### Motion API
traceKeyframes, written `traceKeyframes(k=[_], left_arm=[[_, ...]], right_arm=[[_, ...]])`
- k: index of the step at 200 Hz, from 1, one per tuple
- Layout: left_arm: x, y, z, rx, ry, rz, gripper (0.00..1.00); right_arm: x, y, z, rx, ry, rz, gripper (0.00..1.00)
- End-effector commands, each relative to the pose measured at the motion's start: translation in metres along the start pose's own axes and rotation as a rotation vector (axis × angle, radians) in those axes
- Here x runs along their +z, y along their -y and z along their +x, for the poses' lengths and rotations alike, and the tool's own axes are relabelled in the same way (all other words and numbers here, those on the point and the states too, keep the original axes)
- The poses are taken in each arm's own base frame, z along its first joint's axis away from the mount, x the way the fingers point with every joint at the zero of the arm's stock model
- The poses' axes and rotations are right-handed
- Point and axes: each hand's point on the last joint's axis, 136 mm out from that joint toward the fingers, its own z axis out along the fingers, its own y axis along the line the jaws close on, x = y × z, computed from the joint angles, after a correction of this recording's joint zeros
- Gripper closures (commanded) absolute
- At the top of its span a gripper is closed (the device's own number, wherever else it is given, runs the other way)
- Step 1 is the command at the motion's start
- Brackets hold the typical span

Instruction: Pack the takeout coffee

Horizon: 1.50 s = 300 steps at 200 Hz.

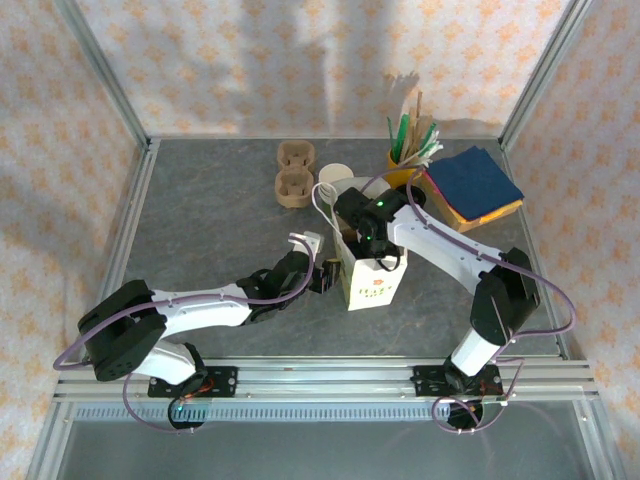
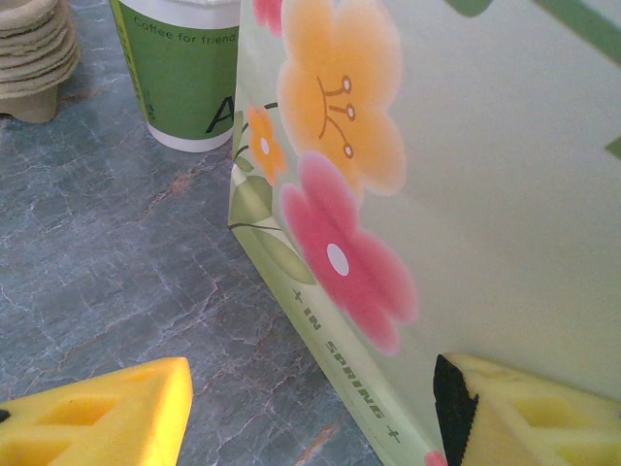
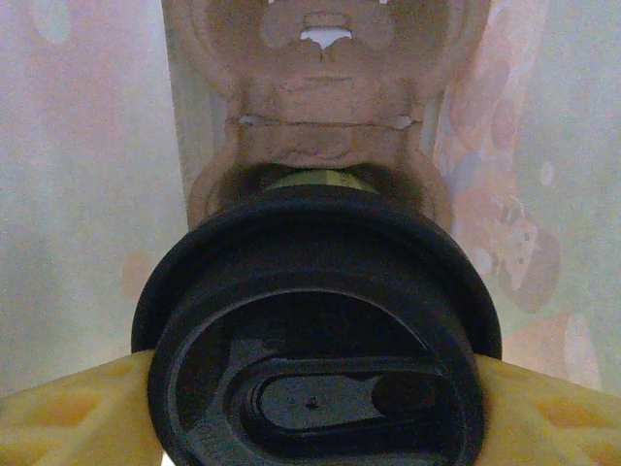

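Right wrist view: the right claw [image 3: 310,403] hugs the takeout coffee [image 3: 315,311], with a yellow finger on each side of its black lid. The cup stands upright, straight below the claw, deep inside the paper bag [image 3: 87,194]. It is at the brown cup tray [image 3: 320,107], resting or not, I cannot tell. The lid hides the cup's sides. The left claw [image 2: 310,413] is wide, beside the bag.
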Motion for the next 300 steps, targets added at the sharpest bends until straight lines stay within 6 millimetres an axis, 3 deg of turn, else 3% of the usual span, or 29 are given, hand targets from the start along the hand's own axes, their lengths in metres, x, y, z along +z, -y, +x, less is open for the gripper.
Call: traceKeyframes(k=[1, 300], left_arm=[[-0.003, -0.002, -0.001, 0.002, 0.009, -0.020, 0.31], [-0.003, -0.002, -0.004, 0.010, 0.013, -0.022, 0.31]], right_arm=[[0.002, 0.004, 0.002, -0.007, -0.008, 0.014, 0.27], [-0.014, 0.009, -0.004, -0.005, 0.043, 0.030, 0.12]])
